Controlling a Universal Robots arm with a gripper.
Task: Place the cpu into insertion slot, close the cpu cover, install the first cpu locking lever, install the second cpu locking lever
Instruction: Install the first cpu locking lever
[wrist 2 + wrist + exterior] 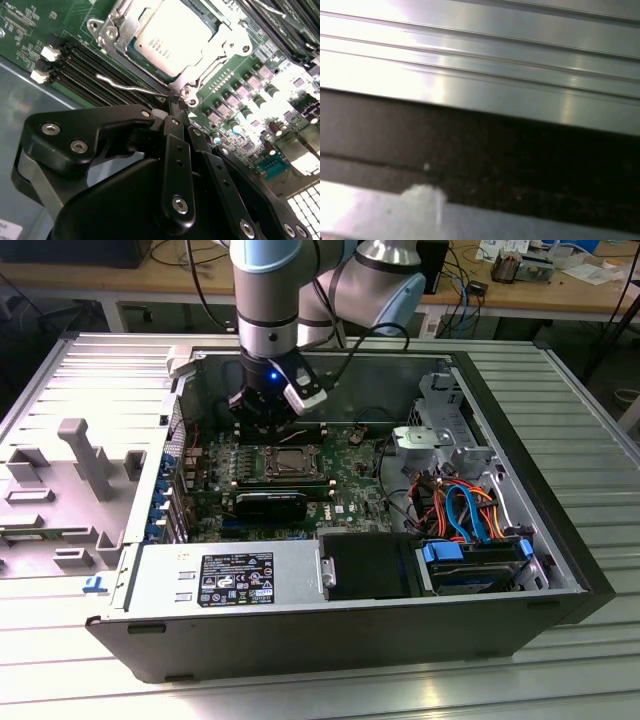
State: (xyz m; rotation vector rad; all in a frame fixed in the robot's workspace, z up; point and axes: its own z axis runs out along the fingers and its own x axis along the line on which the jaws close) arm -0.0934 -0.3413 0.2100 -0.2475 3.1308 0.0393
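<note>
In the open computer case (300, 640), the chip (175, 35) lies in its socket (131, 48) under the cover (226, 41). The gripper (175, 106), pinched narrow, is just beside it at a wire lever (125, 86).

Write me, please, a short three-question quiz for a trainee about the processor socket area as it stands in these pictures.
1. True or false: in the second wrist view, the cpu lies seated on the green motherboard.
2. Choose one. The cpu cover is: A) standing upright, away from the chip; B) lying down around the chip, whose top shows through its opening; C) lying on the table outside the case.
3. Fill the gap: the near end of the thin silvery locking lever lies right beside the tip of the ____.

Key: 1 true; 2 B; 3 gripper.
</note>
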